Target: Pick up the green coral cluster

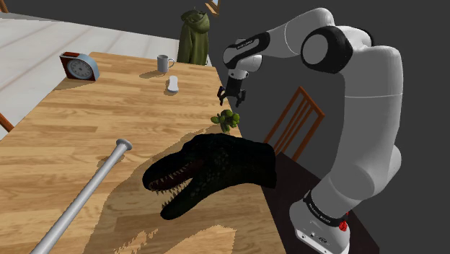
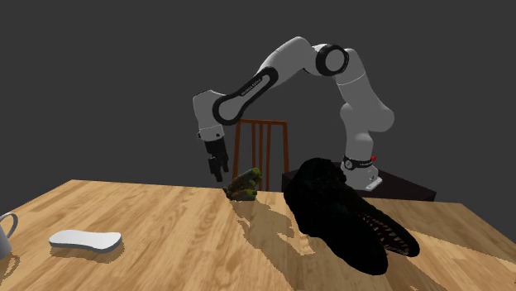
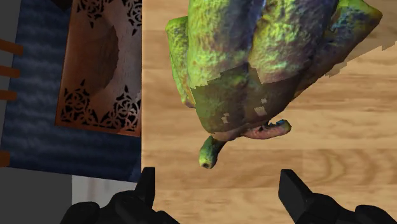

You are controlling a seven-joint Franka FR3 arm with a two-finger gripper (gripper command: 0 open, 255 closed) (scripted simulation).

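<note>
- Near the right edge of the pale wooden bench (image 1: 86, 137) in the shoulder view, the lumpy green coral cluster (image 1: 227, 120) rests on the wood. It is just on the far side of the large black toothed dinosaur head (image 1: 209, 173).
- The black fingers (image 3: 146, 191) stand wide apart and grip nothing; bare wood grain shows between them.
- In the wrist view the coral cluster lies ahead of the fingertips, not between them. Its bulk sits toward the finger that is farther from the bench's edge.
- In the shoulder view the fingers hang above the coral cluster, with a clear gap between them and it.
- In the second exterior view they hang a little higher than the cluster and to its left, close to the bench's far edge.
- The cluster's knobbly branches run away from the fingers, and one thin green stub (image 3: 207, 156) points back toward the gap between them.
- The coming move likely turns on that offset. The fingers would need to shift sideways, away from the bench edge, and then descend so the body of the cluster lies between them.
- Whether the present opening spans the widest part cannot be told.
</note>
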